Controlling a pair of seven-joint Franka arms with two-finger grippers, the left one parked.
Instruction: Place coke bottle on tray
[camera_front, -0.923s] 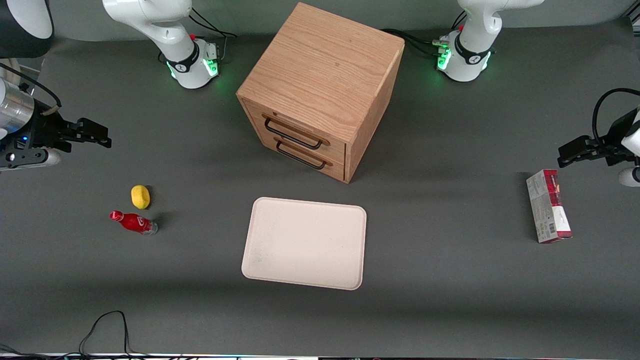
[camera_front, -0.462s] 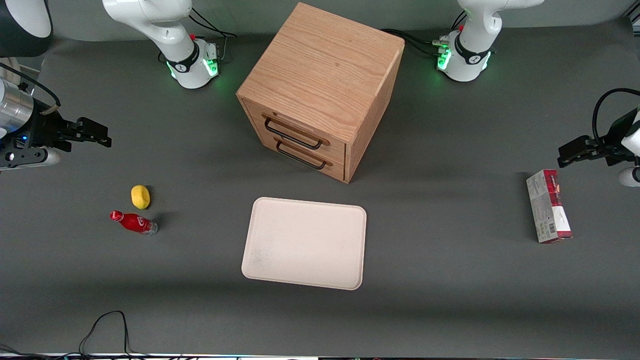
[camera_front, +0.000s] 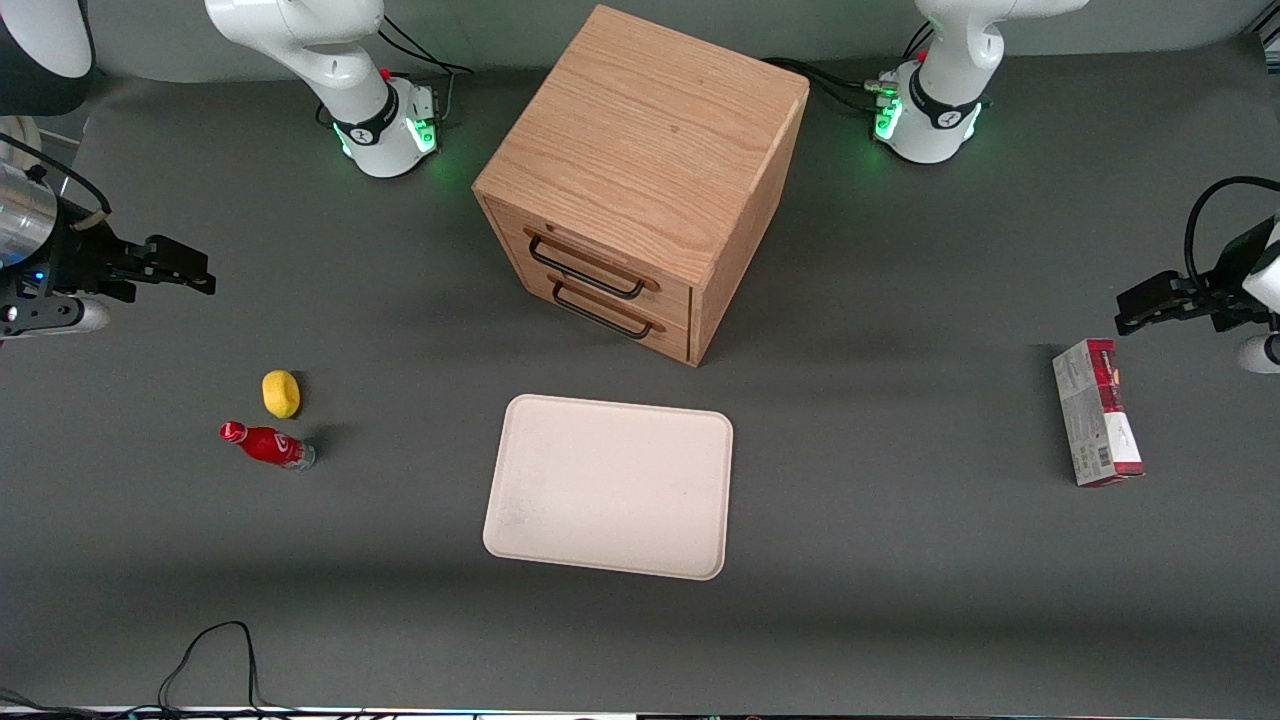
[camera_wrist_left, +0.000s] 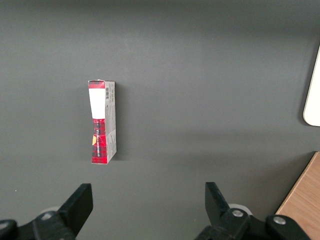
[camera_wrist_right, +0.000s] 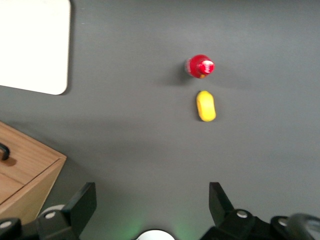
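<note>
My black two-finger gripper (camera_wrist_right: 150, 200), jaws apart, hangs high above the small red coke bottle (camera_front: 266, 444) standing just beside the yellow lemon-shaped lump (camera_front: 281, 393), well apart from the cream-white rectangular tray (camera_front: 610, 486); I could bump that 1 neighbour or topple the bottle descending.

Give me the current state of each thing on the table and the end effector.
coke bottle: upright on the table, not gripped
tray: flat on the table, nothing on it
lemon: resting beside the bottle
drawer cabinet: both drawers shut
carton: lying at the parked arm's end
end effector: open, raised above the table, holding nothing
</note>
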